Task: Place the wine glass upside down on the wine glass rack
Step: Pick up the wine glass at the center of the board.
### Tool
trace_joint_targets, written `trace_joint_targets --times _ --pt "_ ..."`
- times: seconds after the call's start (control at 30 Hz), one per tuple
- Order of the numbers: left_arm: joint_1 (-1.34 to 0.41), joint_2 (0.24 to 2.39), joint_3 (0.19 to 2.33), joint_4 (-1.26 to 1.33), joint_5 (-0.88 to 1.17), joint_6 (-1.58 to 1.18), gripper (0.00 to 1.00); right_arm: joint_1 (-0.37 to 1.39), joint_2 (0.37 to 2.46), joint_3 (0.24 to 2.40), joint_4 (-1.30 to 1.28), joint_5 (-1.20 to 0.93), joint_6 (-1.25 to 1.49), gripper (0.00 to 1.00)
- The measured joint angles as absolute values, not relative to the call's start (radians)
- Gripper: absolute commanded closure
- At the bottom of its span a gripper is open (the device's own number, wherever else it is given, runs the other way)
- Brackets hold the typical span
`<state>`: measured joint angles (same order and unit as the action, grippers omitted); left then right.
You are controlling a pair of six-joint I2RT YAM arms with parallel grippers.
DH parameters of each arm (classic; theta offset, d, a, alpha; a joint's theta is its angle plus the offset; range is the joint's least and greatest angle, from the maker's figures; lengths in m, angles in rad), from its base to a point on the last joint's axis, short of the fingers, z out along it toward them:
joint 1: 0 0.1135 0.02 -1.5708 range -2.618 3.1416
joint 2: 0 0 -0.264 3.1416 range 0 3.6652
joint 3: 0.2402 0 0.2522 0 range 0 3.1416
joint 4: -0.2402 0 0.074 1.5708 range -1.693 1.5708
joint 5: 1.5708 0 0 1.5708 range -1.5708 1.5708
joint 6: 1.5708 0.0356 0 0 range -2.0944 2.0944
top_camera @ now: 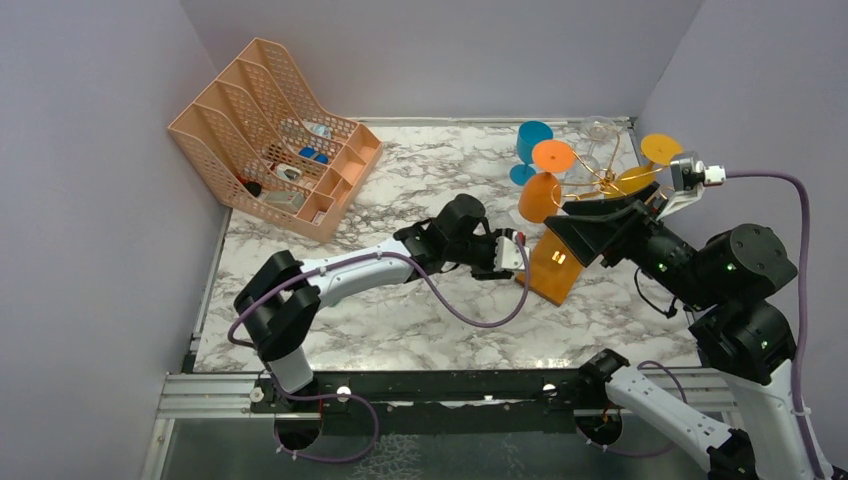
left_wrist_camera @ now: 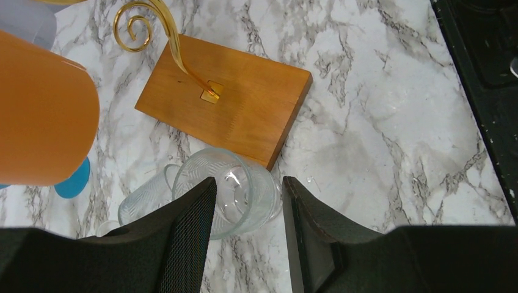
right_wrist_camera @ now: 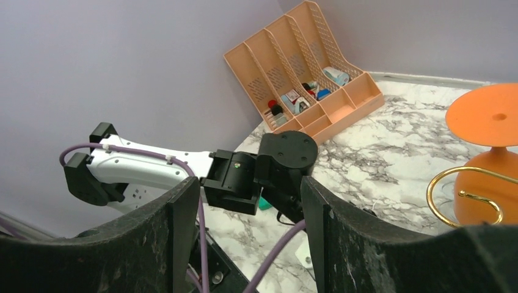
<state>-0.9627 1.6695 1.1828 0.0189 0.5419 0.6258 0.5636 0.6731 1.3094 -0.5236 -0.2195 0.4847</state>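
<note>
Scanning from the left, we are finding the peach file organiser (top_camera: 270,150) standing well to the left of the wine glass rack (top_camera: 598,182) (small odds and ends are sitting in its compartments, too small for us to name). The left arm (top_camera: 340,275) is stretching across the marble table (top_camera: 400,320) toward the rack. The left gripper (left_wrist_camera: 248,183) is hanging just beside the near left corner of the rack's wooden base (left_wrist_camera: 244,116). Its fingers (left_wrist_camera: 189,238) are standing spread apart, clasping nothing.

The wine glass (left_wrist_camera: 229,189), clear and ribbed, is standing upright on the table with its rim right at that same corner of the base. In the left wrist view it is showing under and between the two fingers, and we cannot tell whether either finger is touching it.

On the base, the gold foot (left_wrist_camera: 211,93) of the rack's wire is sitting near the middle. An orange glass (top_camera: 543,190) is hanging upside down on the rack's left side. A blue glass (top_camera: 531,140) is showing at the rack's far left, and a yellow-orange glass (top_camera: 660,150) is hanging upside down on the rack's right side.

The right gripper (right_wrist_camera: 249,183) is hovering just beside the rack on its near right, pointing toward the left arm. Its fingers (right_wrist_camera: 174,238) are gaping wide with nothing between them.
</note>
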Motion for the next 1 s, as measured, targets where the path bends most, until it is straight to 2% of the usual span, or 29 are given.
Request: trace_joint_targets --times 0.37,0.5,0.6,0.67,1.0 --pt "-0.977 1.790 1.237 -0.071 0.516 0.746 0.63 0.564 0.668 1.338 -0.528 -0.192 0.467 0.35" --pt "-0.985 1.795 1.247 -0.093 0.491 0.772 0.84 0.564 0.664 1.338 -0.529 -0.187 0.463 0.35" --pt "-0.991 1.796 1.253 -0.102 0.480 0.789 0.91 0.564 0.661 1.338 -0.529 -0.184 0.461 0.35" --pt "-0.993 1.796 1.253 -0.107 0.480 0.791 0.99 0.564 0.661 1.338 -0.529 -0.183 0.461 0.35" --pt "-0.997 1.758 1.233 -0.170 0.436 0.738 1.00 0.564 0.652 1.333 -0.532 -0.176 0.450 0.34"
